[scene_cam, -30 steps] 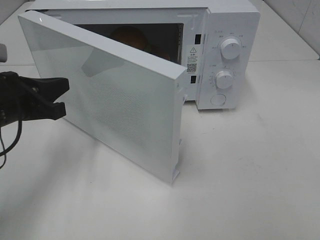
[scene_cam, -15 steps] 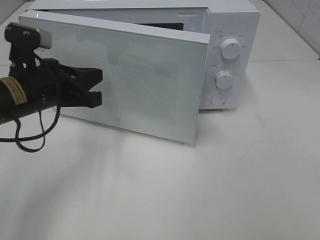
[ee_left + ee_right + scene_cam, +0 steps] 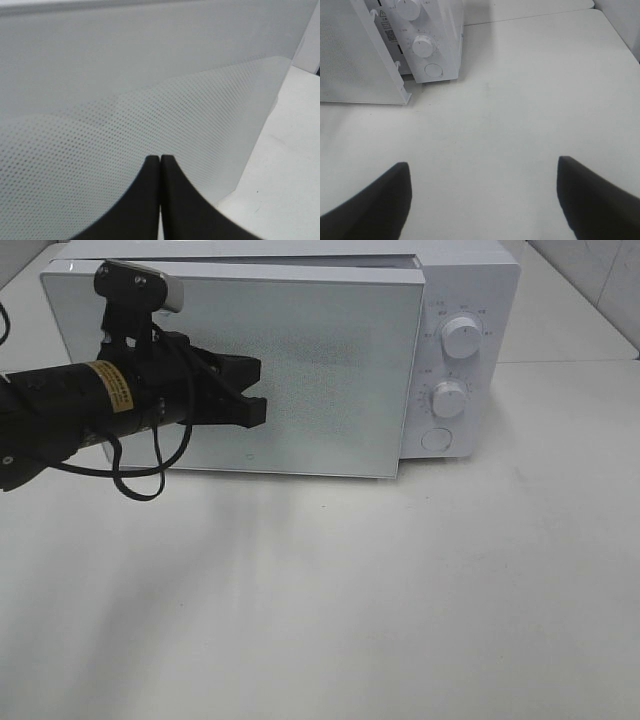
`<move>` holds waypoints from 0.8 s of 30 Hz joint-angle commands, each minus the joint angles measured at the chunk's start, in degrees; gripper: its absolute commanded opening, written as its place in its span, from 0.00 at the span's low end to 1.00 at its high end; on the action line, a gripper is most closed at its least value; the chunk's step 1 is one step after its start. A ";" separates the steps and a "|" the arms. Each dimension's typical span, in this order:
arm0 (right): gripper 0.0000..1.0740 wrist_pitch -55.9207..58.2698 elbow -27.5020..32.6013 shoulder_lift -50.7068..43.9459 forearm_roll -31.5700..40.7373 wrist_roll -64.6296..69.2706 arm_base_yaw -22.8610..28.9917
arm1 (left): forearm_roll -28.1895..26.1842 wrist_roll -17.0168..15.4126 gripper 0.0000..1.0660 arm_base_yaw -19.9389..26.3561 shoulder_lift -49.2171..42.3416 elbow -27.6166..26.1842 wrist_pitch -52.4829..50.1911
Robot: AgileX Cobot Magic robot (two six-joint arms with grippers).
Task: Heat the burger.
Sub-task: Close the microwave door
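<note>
Just ahead of your left gripper [image 3: 255,390], its jaws pressed together, the microwave door [image 3: 330,370] stands slightly ajar, and the burger is hidden somewhere behind it. Your right gripper [image 3: 484,165] hangs spread, well apart from it. Latching the door and setting the dials [image 3: 461,337] look left to do.

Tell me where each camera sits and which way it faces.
Exterior high: mounted high in front, looking down at the microwave; the left gripper shows against its door.
Left wrist: just behind the shut left gripper, facing the door's dotted panel close up.
Right wrist: above the table, facing the knobs; the open right gripper frames it.
Shared: exterior and right wrist both show knobs and door.
</note>
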 commanded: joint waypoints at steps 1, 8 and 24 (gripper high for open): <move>0.70 -0.23 0.11 -1.66 -0.11 -0.11 -0.52 | -0.92 -0.40 0.00 -1.49 1.66 -3.67 2.98; 0.70 -0.23 0.11 -1.66 -0.11 -0.11 -0.52 | -1.55 -0.23 0.00 -3.15 4.41 -8.71 6.36; 0.70 -0.23 0.11 -1.66 -0.11 -0.11 -0.52 | -2.46 -0.40 0.00 -3.67 9.51 -18.22 9.51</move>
